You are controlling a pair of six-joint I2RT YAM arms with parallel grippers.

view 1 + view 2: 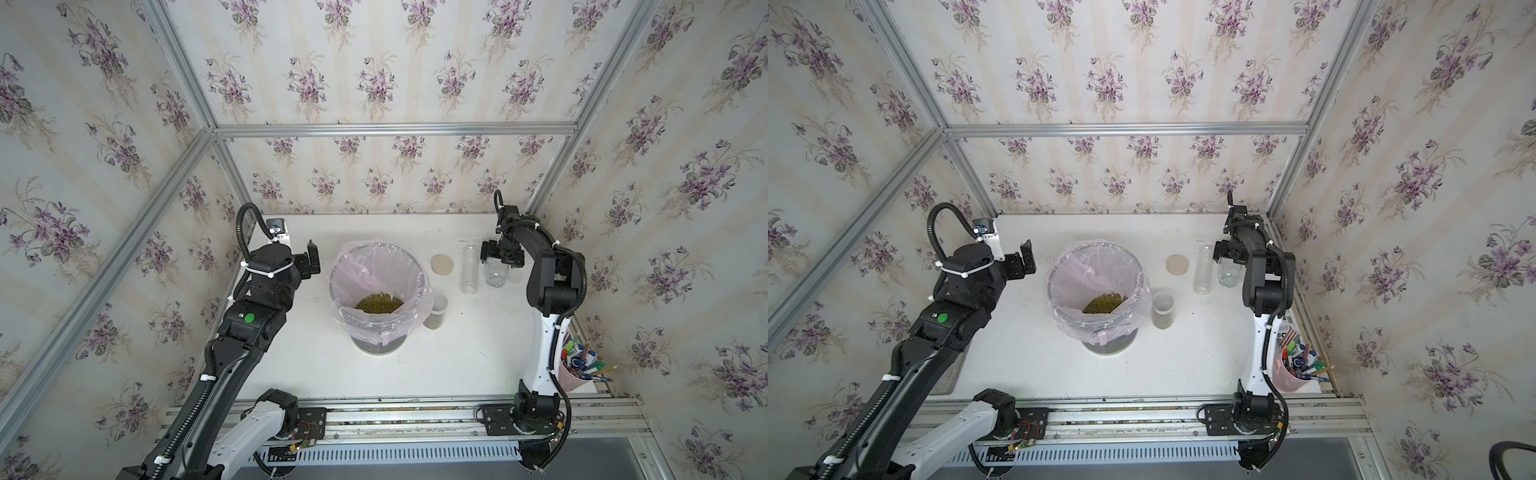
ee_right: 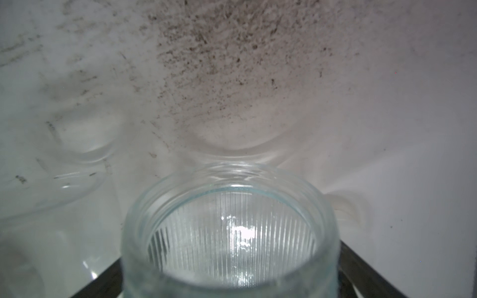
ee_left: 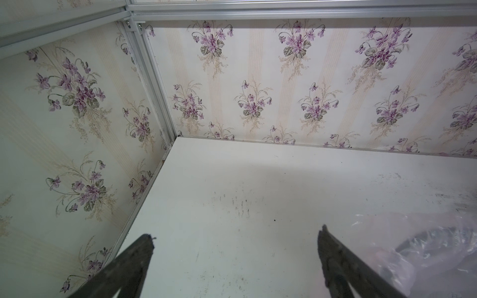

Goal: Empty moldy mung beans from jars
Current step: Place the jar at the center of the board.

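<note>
Left pincer (image 3: 235,232): wide apart, empty.
Right pincer (image 1: 500,259): astride ribbed jar (image 2: 232,232) on worktop (image 1: 457,361); I can't tell if gripping.
Mung beans (image 1: 379,302): heaped in lined bin (image 1: 376,347); some in short jar (image 1: 437,311) beside.

Three jars (image 1: 469,270) (image 1: 496,275) (image 1: 436,314), one lined bin (image 1: 376,347), one tan lid (image 1: 442,264), one pen cup (image 1: 567,379)
</note>
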